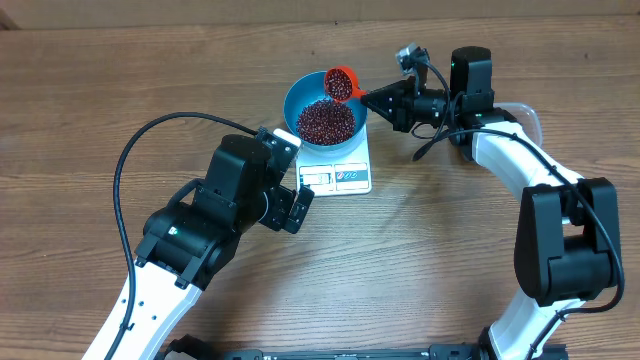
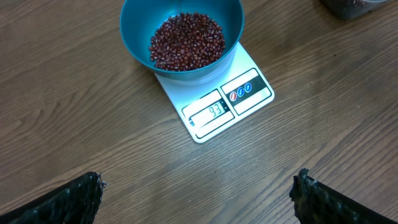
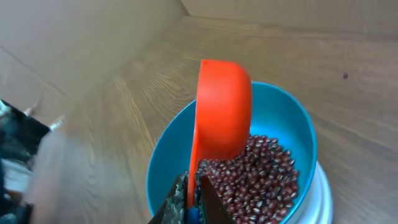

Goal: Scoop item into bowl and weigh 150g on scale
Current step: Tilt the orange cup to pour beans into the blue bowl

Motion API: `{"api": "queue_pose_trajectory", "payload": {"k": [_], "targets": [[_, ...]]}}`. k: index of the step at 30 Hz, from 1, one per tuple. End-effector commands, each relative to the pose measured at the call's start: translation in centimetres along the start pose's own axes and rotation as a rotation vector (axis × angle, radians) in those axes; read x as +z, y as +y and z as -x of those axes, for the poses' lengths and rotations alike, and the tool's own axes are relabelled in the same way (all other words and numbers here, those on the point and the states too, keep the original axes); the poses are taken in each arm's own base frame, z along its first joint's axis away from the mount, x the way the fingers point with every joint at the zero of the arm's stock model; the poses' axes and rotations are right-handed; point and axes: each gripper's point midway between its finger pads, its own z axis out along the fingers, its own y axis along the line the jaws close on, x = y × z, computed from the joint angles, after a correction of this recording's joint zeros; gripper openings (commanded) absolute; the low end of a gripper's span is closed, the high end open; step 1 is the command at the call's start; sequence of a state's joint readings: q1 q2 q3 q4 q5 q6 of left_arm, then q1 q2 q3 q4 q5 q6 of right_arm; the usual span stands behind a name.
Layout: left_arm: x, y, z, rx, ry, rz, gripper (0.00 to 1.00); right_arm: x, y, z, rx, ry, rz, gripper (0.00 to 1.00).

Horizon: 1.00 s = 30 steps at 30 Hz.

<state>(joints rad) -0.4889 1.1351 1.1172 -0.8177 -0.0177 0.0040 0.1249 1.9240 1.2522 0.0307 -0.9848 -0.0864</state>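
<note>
The blue bowl (image 1: 300, 100) stands on the white scale (image 1: 345, 178) and holds a heap of dark red-brown beans (image 1: 326, 121). My right gripper (image 3: 193, 200) is shut on the handle of an orange scoop (image 3: 224, 115), which is held opening up, full of beans, over the bowl's far rim (image 3: 163, 163). Only the scoop's back shows in the right wrist view, above the beans (image 3: 264, 177). My left gripper (image 2: 199, 196) is open with nothing between its fingers, over bare table in front of the scale (image 2: 252, 99). The display (image 2: 211, 112) is lit.
A clear tub (image 1: 527, 118) sits at the back right, mostly hidden behind the right arm; its dark contents show at the left wrist view's top right corner (image 2: 354, 6). The left arm's black cable (image 1: 130, 160) loops over the table on the left.
</note>
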Motion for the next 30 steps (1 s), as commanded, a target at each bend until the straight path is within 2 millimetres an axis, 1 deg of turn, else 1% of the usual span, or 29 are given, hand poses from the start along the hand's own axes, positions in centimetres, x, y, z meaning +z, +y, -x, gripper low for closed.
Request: {"api": "queue_pose_trajectory", "payload": {"k": [1,6,9,30], "targets": [[-0.59,-0.05,0.66,0.011,-0.025,-0.010,1.00,0.04,-0.20,0.03,-0.157,-0.002,-0.001,0.04],[-0.57,-0.05,0.65,0.011,-0.025,-0.010,1.00,0.04,-0.21,0.03,-0.274,-0.002,-0.002,0.04],[-0.59,-0.05,0.66,0.011,-0.025,-0.010,1.00,0.04,-0.21,0.08,-0.313,-0.004,-0.002,0.04],[-0.57,-0.05,0.65,0.011,-0.025,-0.010,0.99,0.04,-0.22,0.09,-0.426,-0.004,-0.003,0.04]]}}
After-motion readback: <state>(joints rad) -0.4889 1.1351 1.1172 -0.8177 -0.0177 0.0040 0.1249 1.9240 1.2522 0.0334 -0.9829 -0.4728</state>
